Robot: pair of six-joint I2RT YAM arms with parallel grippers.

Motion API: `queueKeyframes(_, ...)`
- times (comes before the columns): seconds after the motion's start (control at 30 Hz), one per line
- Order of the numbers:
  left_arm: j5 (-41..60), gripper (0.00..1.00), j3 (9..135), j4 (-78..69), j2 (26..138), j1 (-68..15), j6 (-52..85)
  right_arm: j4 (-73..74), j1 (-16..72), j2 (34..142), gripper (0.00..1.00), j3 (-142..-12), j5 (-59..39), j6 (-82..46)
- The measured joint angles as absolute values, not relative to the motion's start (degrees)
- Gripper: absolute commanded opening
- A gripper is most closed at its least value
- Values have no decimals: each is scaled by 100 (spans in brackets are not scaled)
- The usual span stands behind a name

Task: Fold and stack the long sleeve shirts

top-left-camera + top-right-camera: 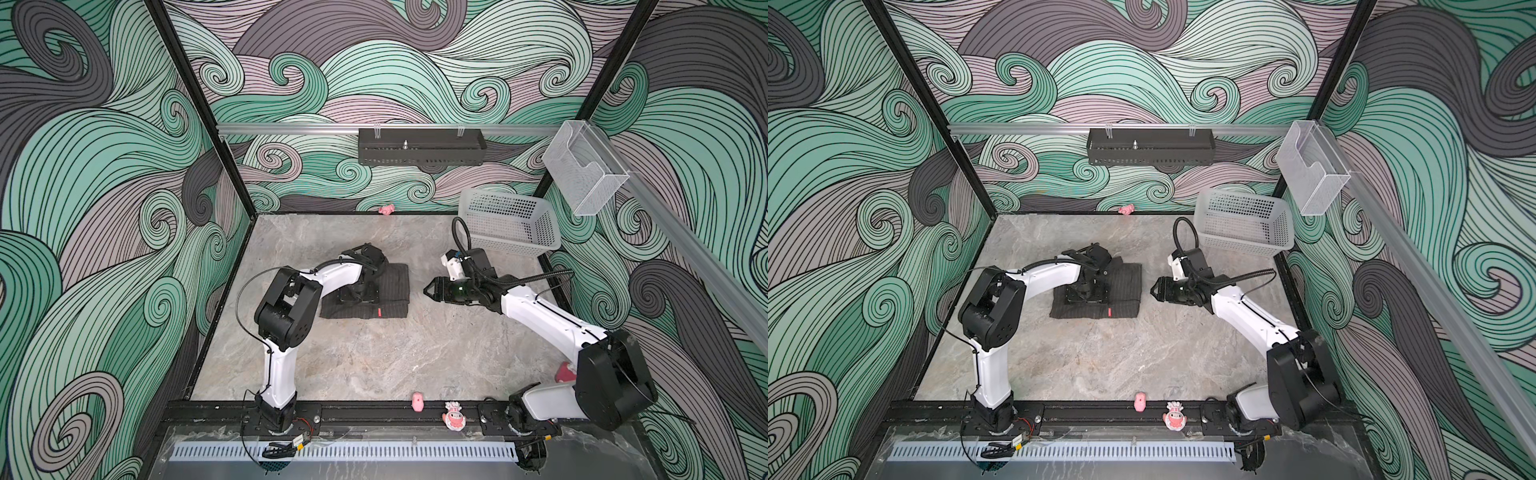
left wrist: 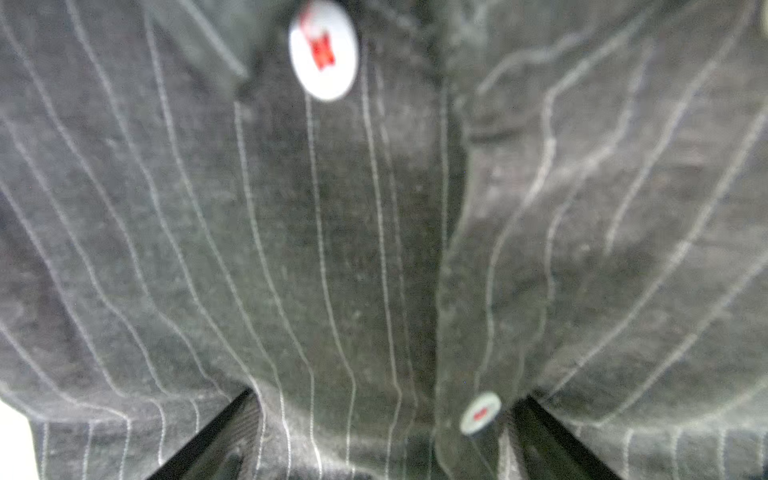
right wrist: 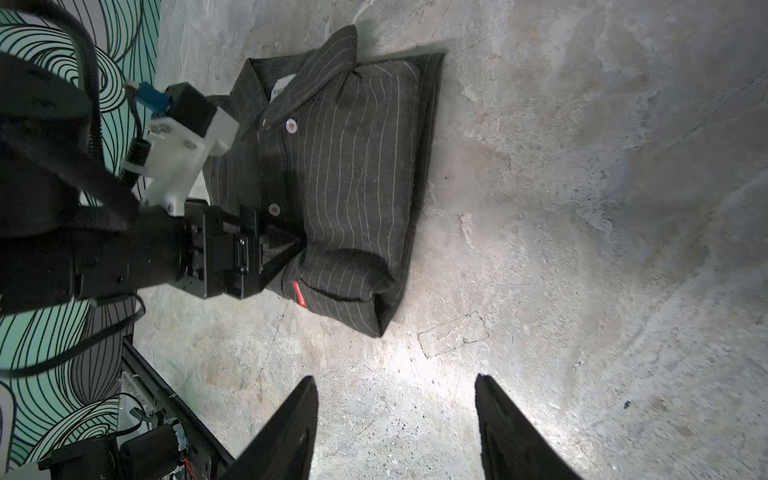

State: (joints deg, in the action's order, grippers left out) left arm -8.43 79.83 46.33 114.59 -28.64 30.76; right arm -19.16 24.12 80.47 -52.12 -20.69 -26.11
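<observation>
Quick status on the shirt folding. The shirt (image 1: 395,291) looks pretty much done: it's a compact rectangle lying flat on the table (image 1: 374,365), a bit left of the middle and closer to the back edge than the front. In the right wrist view the collar (image 3: 316,75) is on top at one end, the button placket runs down the front, and the red tag (image 3: 300,294) pokes out at the folded end nearest the front edge. The edges line up okay, though that end is a little puffy.

The left gripper (image 1: 357,295) points straight down onto the middle of the shirt. Its fingers (image 2: 216,432) are spread wide in the left wrist view, with cloth and a button (image 2: 480,412) between them, and nothing is pinched as far as I can see. It's resting on or just above the fabric, and I can't say which.

The right gripper (image 1: 428,290) sits just beside the shirt's right edge over bare table, with its jaws partly apart and nothing in them.

So my read is that the fold is finished and the right arm is already clear, with the left still over the shirt. What's left is the stacking. I only see this one shirt, so there's no pile to add to. A white basket (image 1: 515,245) stands in the back right corner, and I can't tell if it plays any part.
</observation>
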Motion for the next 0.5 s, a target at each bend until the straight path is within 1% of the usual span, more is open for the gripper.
queueKeyframes(0.13, -978, 91, 8630, 4768, 11869, -2204, 2460, -1905, 2386, 8047, 61, -5212, -2143, -2615)
queueKeyframes(0.5, -1420, 91, 11574, 5684, 13598, -808, 1221, -1927, 2379, 8145, 60, -5271, -2285, -2617)
